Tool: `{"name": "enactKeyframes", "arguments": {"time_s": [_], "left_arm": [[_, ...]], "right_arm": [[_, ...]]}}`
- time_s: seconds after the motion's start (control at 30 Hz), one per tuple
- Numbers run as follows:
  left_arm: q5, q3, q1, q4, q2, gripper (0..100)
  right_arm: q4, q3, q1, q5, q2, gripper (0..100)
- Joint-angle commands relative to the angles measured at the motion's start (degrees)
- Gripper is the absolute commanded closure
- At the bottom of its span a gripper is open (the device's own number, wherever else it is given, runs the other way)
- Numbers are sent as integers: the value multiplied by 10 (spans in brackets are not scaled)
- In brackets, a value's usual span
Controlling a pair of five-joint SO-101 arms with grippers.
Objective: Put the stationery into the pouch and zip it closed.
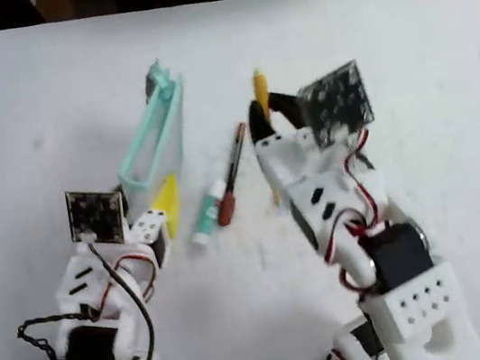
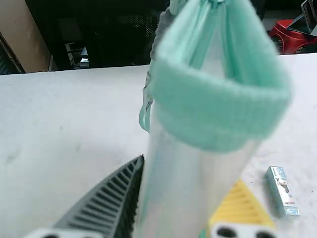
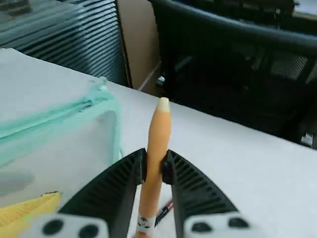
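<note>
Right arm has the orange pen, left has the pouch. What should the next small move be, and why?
Probably swing the right gripper over to the pouch mouth. Its jaws clamp the orange pen off to the pouch's side, and the left gripper holds the pouch, whose top looks unzipped.

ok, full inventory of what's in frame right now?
pouch: 1, mint green with clear sides, standing on the table, top open
orange pen: 1, orange, held up to the right of the pouch
red pen: 1, red-brown, lying between the pouch and the right arm
small tube: 1, teal and white, lying beside the red pen's near end
table: 1, white
chair: 1, black, beyond the table's far edge
left gripper: 1, jaws shut on the pouch's near end
right gripper: 1, black jaws shut on the orange pen
</note>
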Motion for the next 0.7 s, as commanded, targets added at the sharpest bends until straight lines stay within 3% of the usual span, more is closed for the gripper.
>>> {"name": "enactKeyframes", "arguments": {"time_s": [0.0,0.23,0.67], "left_arm": [[-7,-23,8,6,-7,801],[-7,-23,9,6,-7,801],[-7,-22,32,9,-7,801]], "right_arm": [[-29,-5,-39,47,-36,982],[-113,-13,-120,119,-58,982],[-201,-245,-208,121,144,982]]}}
